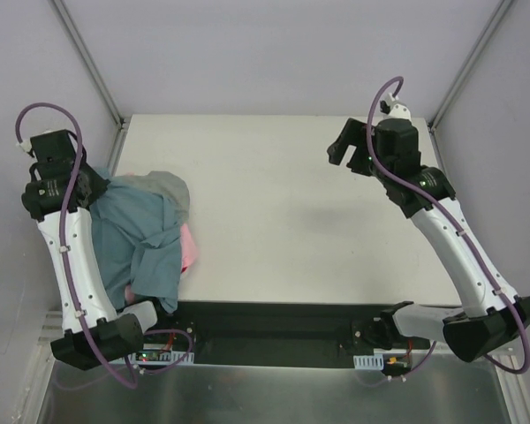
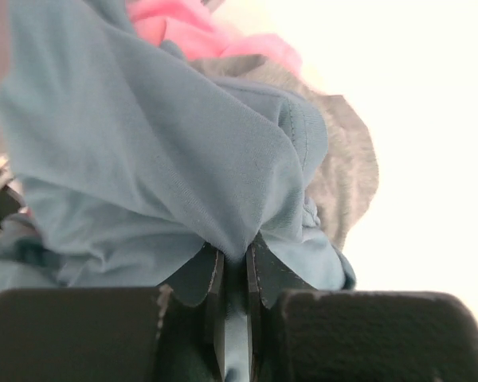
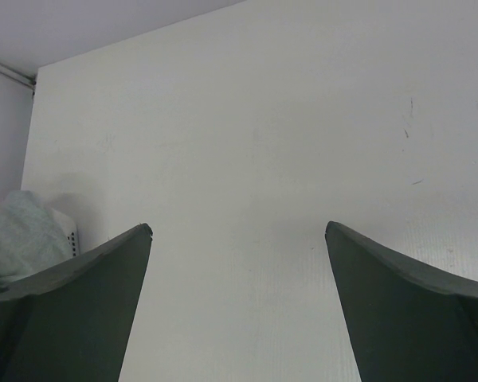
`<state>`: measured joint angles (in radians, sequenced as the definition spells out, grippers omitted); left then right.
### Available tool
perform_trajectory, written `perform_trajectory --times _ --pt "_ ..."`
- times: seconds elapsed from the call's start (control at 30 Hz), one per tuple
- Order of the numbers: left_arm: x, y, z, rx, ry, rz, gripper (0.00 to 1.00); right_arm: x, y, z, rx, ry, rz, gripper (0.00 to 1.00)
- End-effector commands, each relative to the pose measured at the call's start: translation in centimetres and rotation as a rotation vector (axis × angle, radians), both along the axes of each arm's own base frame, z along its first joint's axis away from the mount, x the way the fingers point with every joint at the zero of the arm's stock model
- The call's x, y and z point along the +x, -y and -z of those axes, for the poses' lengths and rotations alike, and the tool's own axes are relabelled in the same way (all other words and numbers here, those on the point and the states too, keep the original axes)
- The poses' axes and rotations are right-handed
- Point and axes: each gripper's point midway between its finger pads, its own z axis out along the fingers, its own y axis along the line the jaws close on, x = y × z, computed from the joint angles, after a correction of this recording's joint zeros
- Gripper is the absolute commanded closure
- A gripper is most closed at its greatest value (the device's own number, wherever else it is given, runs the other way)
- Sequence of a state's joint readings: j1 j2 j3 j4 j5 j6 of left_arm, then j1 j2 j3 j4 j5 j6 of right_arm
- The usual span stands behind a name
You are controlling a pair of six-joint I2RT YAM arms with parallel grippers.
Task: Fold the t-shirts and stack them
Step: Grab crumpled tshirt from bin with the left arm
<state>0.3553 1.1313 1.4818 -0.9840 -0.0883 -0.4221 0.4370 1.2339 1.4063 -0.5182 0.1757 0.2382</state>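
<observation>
The t-shirts lie in a crumpled heap at the table's left edge. A large slate-blue shirt (image 1: 141, 238) is on top, with a grey one (image 1: 173, 189) behind it and a pink one (image 1: 191, 249) showing at its right. My left gripper (image 1: 95, 184) is at the heap's far left side. In the left wrist view it (image 2: 237, 251) is shut on a fold of the slate-blue shirt (image 2: 167, 159), and grey (image 2: 346, 167) and pink (image 2: 191, 28) cloth lie beyond. My right gripper (image 1: 342, 146) hangs open over the far right of the table, its jaws (image 3: 239, 231) wide apart and holding nothing.
The white table (image 1: 318, 212) is bounded by grey walls with metal rails at the back corners. A dark slot (image 1: 274, 322) runs along the near edge between the two arm bases. The heap's edge (image 3: 16, 235) shows at the left of the right wrist view.
</observation>
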Motion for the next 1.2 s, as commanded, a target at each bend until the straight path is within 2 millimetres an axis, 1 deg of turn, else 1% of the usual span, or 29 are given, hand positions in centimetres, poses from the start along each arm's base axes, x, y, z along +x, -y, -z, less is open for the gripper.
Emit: perform_trajectory --times 0.0,0.03,0.1,0.13,0.2,0.23,0.3,0.33,0.47,0.53,0.6,0.67,0.8,0.97,1.07,1.1,1.17 --pt "-0.6 -0.4 -7.2 0.124 0.155 0.039 1.0 -0.4 -0.6 -4.9 0.061 0.104 -0.034 0.04" --pt "-0.8 -0.3 -9.5 0.152 0.207 0.049 1.0 -0.4 -0.5 -5.1 0.064 0.109 -0.034 0.04" --pt "-0.7 0.1 -11.6 0.167 0.26 0.073 1.0 -0.5 -0.9 -5.6 0.079 0.115 -0.05 0.04" --pt "-1.0 0.2 -14.1 0.198 0.321 0.077 1.0 -0.5 -1.0 -5.7 0.091 0.111 -0.049 0.04" --pt "-0.4 0.3 -16.2 0.211 0.367 0.088 1.0 -0.6 -1.4 -5.9 0.116 0.107 -0.06 0.04" --pt "-0.2 0.8 -18.9 0.224 0.433 0.111 1.0 -0.5 -1.6 -6.0 0.124 0.104 -0.064 0.04" --pt "-0.2 1.1 -21.6 0.236 0.503 0.116 1.0 -0.5 -2.0 -6.3 0.151 0.104 -0.073 0.04" --pt "-0.2 1.9 -23.7 0.23 0.581 0.136 1.0 -0.5 -2.1 -6.3 0.156 0.101 -0.074 0.04" --pt "0.6 2.9 -25.9 0.197 0.661 0.179 1.0 -0.8 -1.9 -6.7 0.167 0.108 -0.07 0.04" --pt "1.5 3.2 -26.0 0.166 0.674 0.199 1.0 -1.0 -1.8 -6.2 0.166 0.103 -0.064 0.04" --pt "1.7 3.8 -26.2 0.146 0.685 0.228 1.0 -1.3 -1.6 -6.5 0.172 0.114 -0.062 0.04" --pt "1.9 3.8 -25.9 0.145 0.677 0.232 1.0 -1.4 -1.3 -6.1 0.165 0.109 -0.049 0.04" --pt "1.8 3.7 -25.8 0.158 0.673 0.233 1.0 -1.5 -0.9 -5.6 0.147 0.107 -0.04 0.04" --pt "1.3 3.7 -26.5 0.17 0.698 0.224 1.0 -1.2 -1.3 -5.1 0.139 0.09 -0.054 0.04" --pt "0.3 3.9 -27.6 0.187 0.732 0.209 1.0 -1.1 -1.8 -4.9 0.133 0.081 -0.078 0.04" --pt "-0.2 4.0 -28.6 0.194 0.762 0.201 1.0 -1.1 -1.8 -5.0 0.133 0.082 -0.081 0.04" --pt "-0.5 4.2 -30.1 0.202 0.815 0.203 1.0 -1.1 -1.8 -5.1 0.128 0.085 -0.084 0.04"
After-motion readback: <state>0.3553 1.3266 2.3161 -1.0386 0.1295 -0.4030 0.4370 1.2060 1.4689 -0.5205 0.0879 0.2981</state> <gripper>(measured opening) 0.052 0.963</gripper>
